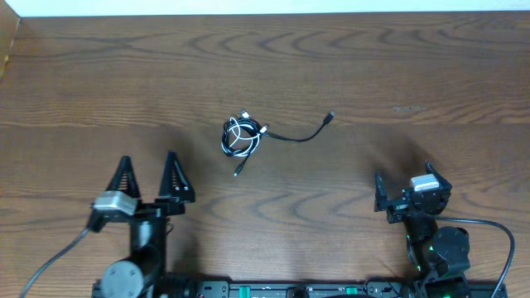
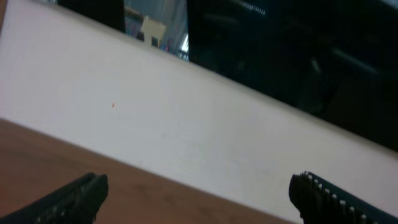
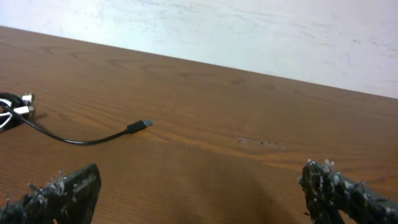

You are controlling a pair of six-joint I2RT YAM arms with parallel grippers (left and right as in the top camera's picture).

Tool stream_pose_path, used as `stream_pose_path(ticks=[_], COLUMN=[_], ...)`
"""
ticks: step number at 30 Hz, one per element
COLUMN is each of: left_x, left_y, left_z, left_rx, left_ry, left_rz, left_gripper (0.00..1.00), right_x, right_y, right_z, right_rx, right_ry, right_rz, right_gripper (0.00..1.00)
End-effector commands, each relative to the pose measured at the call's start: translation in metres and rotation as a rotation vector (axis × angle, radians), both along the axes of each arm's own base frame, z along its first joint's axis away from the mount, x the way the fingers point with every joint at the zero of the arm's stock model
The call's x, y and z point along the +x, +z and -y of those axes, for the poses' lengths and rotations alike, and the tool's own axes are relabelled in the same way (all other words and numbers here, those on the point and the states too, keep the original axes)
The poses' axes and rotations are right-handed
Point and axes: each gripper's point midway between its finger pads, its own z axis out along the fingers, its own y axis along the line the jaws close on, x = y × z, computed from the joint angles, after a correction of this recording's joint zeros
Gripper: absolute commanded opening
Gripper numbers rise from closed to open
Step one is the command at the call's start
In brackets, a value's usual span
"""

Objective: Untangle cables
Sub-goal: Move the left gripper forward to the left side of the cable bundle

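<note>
left gripper (image 1: 147, 157): closest in, at the near left of the table (image 1: 373, 74); fingers (image 2: 68, 200) spread wide, holding nothing, tips aimed at the far edge.
right gripper (image 1: 402, 172): closest in, at the near right; fingers (image 3: 62, 190) also spread wide, holding nothing, bare wood below the gap.
cables (image 1: 241, 136): flat on the table, farther out than both grippers, roughly mid-table; well apart from each gripper, somewhat nearer the left one.
short end (image 1: 238, 171): sticking out of the bundle toward the near edge, tipped with a small plug; colour too small to tell.
white cable (image 1: 232, 136): looped in a small round bundle, wound together with the black one.
black cable (image 1: 291, 139): partly coiled in that same bundle; one tail leaving it to the right in a shallow curve.
plug (image 1: 331, 116): at the end of the black tail, right of the bundle and slightly farther out, touching nothing else.
wall (image 1: 248, 7): pale strip beyond the far edge of the table.
</note>
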Motion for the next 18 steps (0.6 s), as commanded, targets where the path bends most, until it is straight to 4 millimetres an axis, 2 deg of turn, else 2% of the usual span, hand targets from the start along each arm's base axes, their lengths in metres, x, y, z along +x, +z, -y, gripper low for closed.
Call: stream_pose_path(ticks=[1,5,10,12,15,18], left_x=[-0.02,-0.018,0.002,0.013,0.03,0.06], left_y=[0.058,0.084,0.091,0.085,0.065,0.027], left_z=[0.004,0.01,0.027,0.032,0.033,0.035], left_rx=[-0.005,0.012,0.066,0.07,0.071,0.067], left_ry=[-0.03,-0.063,-0.154,-0.177,-0.181,-0.185], left_rz=[0.022,-0.117,-0.343,-0.455,-0.634,-0.825], left_gripper=[0.98,0.98,0.98,0.98,0.98,0.98], right_x=[0.0,0.0,0.0,0.0,0.0,0.0], right_y=[-0.002,-0.002,-0.002,-0.002,-0.002,-0.002], right_z=[-0.002,-0.002,-0.002,-0.002,-0.002,-0.002], right_rx=[-0.011,-0.011,-0.011,-0.011,-0.011,-0.01], right_ry=[0.01,0.01,0.01,0.01,0.01,0.01], right_rz=[-0.004,-0.004,-0.004,-0.004,-0.004,-0.004], right_gripper=[0.99,0.99,0.99,0.99,0.99,0.99])
